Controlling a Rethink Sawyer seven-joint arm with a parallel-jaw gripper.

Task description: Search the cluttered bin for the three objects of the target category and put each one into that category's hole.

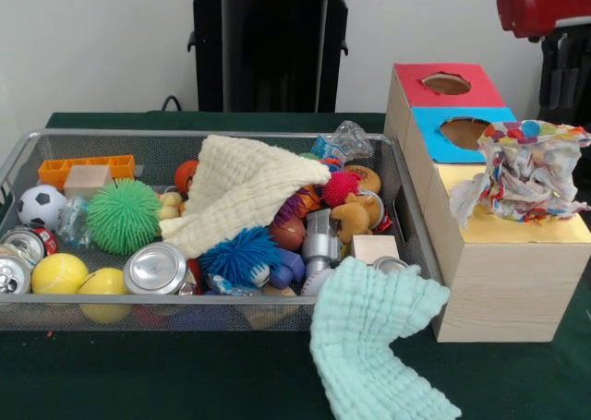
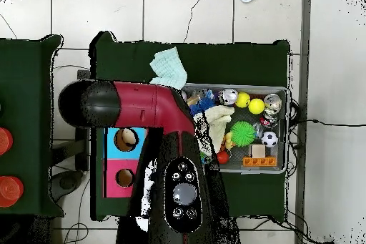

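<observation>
White wall, tiled floor

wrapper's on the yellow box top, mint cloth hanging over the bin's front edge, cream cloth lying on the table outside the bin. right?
Not quite. The front view shows the cream cloth lying inside the bin, draped over the clutter, not on the table. The wrapper on the yellow-topped box and the mint cloth are as you say.

Silver wire-mesh bin, crinkly, perhaps plastic wrapper, matt wooden box, waffle-knit cloth.
</observation>
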